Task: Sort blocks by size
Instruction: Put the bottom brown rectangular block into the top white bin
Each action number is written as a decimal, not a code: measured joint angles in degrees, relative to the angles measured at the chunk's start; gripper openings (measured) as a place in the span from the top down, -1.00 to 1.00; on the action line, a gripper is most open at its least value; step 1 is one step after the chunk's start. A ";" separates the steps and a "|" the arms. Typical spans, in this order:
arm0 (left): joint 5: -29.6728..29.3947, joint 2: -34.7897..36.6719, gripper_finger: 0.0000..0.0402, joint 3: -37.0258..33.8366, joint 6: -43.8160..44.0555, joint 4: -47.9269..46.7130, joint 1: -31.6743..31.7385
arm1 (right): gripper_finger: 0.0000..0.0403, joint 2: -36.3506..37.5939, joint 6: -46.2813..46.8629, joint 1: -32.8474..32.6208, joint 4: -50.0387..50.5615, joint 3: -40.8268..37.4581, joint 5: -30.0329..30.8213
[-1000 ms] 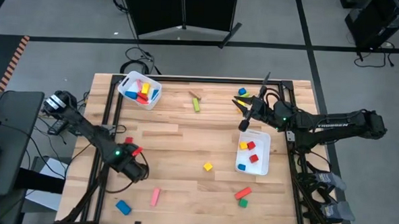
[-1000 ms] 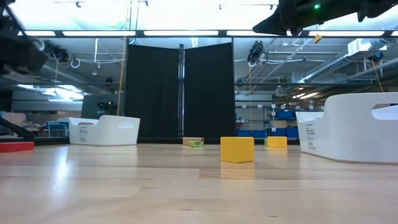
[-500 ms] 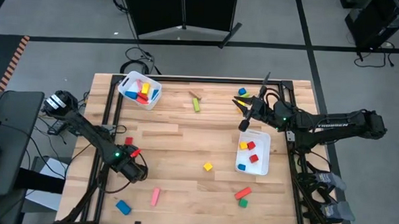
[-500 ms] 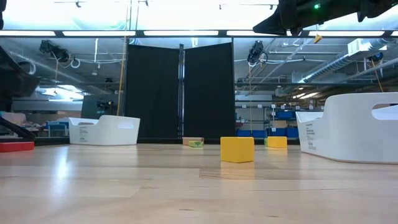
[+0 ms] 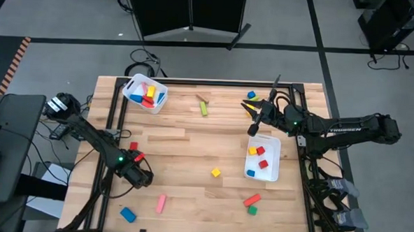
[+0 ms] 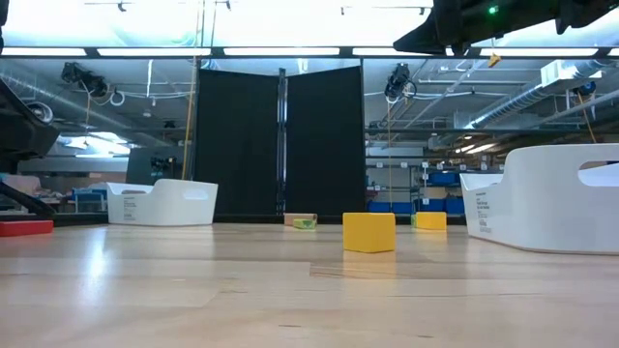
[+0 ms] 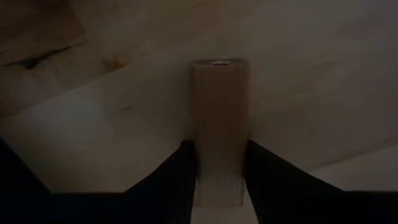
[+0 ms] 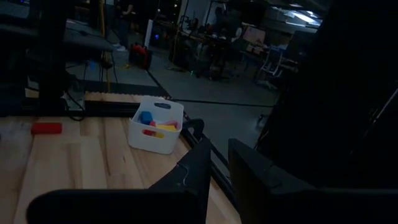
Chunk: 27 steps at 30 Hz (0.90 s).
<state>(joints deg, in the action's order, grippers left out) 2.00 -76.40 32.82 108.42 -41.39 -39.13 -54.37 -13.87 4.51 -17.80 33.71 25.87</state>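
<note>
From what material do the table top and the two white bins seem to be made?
Table top: probably wood, light planks with visible seams and grain, smooth with a slight sheen that mirrors the lights in the low view. White bins: likely moulded plastic, uniform white, rounded corners, a cut-out handle showing on the right one; finish looks matte to satin.

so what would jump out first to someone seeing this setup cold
Probably the left gripper, low over the table's left front, its fingers either side of a plain wooden bar lying on the boards. Next, two white bins: the bin at the back left and the bin on the right, both holding coloured blocks. The right gripper hovers by the right one.
</note>
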 joint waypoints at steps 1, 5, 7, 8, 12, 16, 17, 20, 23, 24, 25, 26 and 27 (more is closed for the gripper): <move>0.02 0.00 0.42 0.00 0.00 0.00 0.00 | 0.67 0.00 0.00 0.00 -0.01 0.00 0.00; -0.03 -0.03 0.48 0.15 -0.88 0.00 0.00 | 0.69 0.00 0.00 0.00 -0.02 0.00 0.00; -0.26 -0.09 0.48 0.63 -2.21 -0.30 0.00 | 0.71 0.00 0.00 0.00 0.00 0.00 0.00; -0.64 -0.16 0.48 1.03 -3.06 -0.56 0.00 | 0.71 0.00 0.00 0.00 0.00 0.00 0.00; -5.04 -0.31 0.48 2.84 -4.83 0.02 0.00 | 0.72 0.00 0.00 0.00 -0.02 0.00 0.00; -10.58 -0.28 0.48 4.93 -6.36 -0.18 0.09 | 0.73 0.00 0.04 0.00 -0.04 0.00 0.00; -12.40 -0.28 0.48 5.89 -6.80 0.06 0.09 | 0.72 0.00 0.15 0.00 -0.04 0.00 0.00; -21.33 -0.15 0.48 8.66 -9.07 -0.02 0.59 | 0.71 0.00 0.17 0.00 -0.09 0.00 0.00; -32.80 -0.16 0.48 11.43 -13.59 0.12 2.30 | 0.70 0.00 0.17 0.00 -0.33 0.00 0.00; -36.46 -0.15 0.48 12.32 -15.64 0.35 3.27 | 0.71 0.00 0.17 0.00 -0.53 0.00 0.00; -39.91 -0.15 0.48 13.10 -17.77 0.41 4.31 | 0.71 0.00 0.17 0.00 -0.53 0.02 0.00; -42.91 -0.15 0.48 13.73 -20.44 0.98 5.58 | 0.71 0.00 0.17 0.00 -0.52 0.02 0.00; -45.36 -0.15 0.48 14.30 -23.31 2.27 6.95 | 0.72 0.00 0.17 0.00 -0.51 0.02 0.00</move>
<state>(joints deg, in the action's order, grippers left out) -43.36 -76.55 47.12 85.11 -39.12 -32.18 -54.37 -13.69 4.51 -18.31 33.74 25.87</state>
